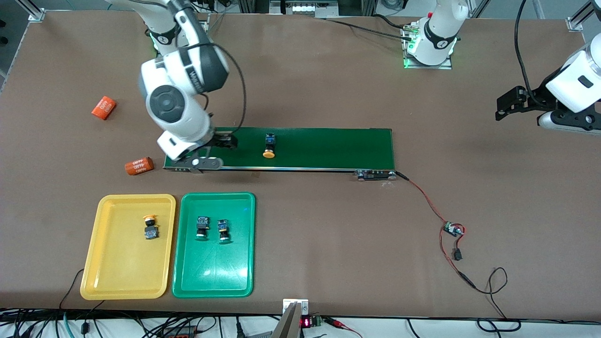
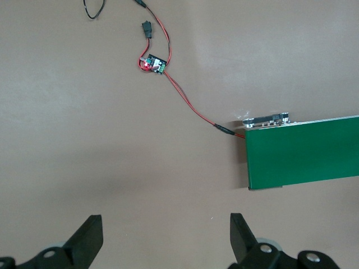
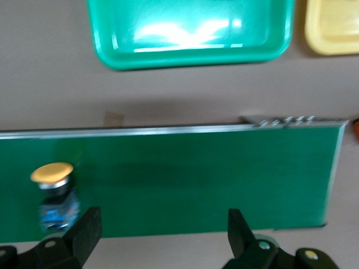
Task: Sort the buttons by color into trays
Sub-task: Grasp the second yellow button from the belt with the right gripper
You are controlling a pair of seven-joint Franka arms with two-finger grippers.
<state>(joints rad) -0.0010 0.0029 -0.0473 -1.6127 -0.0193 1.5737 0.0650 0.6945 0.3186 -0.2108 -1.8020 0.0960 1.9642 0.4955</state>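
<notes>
On belt (image 1: 324,148), yellow button (image 1: 269,146) beside right fingers (image 3: 84,232)

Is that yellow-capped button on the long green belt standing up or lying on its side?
Lying on its side. The yellow-capped button rests lengthwise on the belt, its cap pointing toward the trays rather than up.

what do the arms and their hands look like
Both arms have glossy white rounded shells with dark grey joint sections. The right arm has a round grey cap on one joint and a black cable looping alongside. Each base shows a green light. The left hand and right hand are black, with two blocky fingers.
</notes>
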